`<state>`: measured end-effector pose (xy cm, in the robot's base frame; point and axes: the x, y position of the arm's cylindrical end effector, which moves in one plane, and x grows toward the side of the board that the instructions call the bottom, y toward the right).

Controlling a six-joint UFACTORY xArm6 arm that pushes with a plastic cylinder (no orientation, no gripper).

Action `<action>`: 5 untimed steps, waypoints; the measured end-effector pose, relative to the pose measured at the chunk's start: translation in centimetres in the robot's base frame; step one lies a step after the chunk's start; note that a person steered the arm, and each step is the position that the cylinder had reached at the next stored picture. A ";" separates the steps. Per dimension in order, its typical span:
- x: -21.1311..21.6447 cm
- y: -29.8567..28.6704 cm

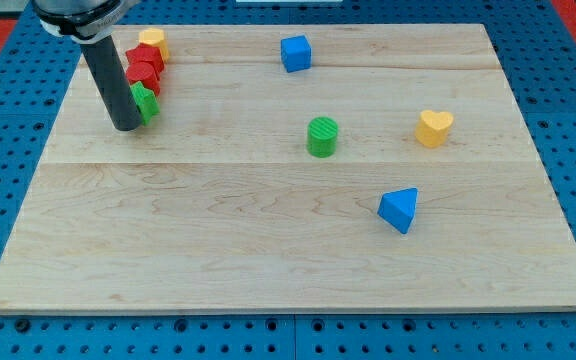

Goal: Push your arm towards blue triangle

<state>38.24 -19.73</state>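
Note:
The blue triangle [399,209] lies on the wooden board [218,240] at the view's lower right. My tip [126,126] rests on the board at the view's upper left, far to the left of the triangle. It touches the left side of a green block [146,102]. The rod hides part of that block.
Two red blocks [144,68] and a yellow block [152,42] line up above the green block. A blue cube [295,53] sits at top centre, a green cylinder [322,137] in the middle, a yellow heart [434,128] at the right.

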 end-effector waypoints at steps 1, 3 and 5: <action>3.0 0.4; 7.8 13.1; 9.2 19.1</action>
<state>47.44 -0.62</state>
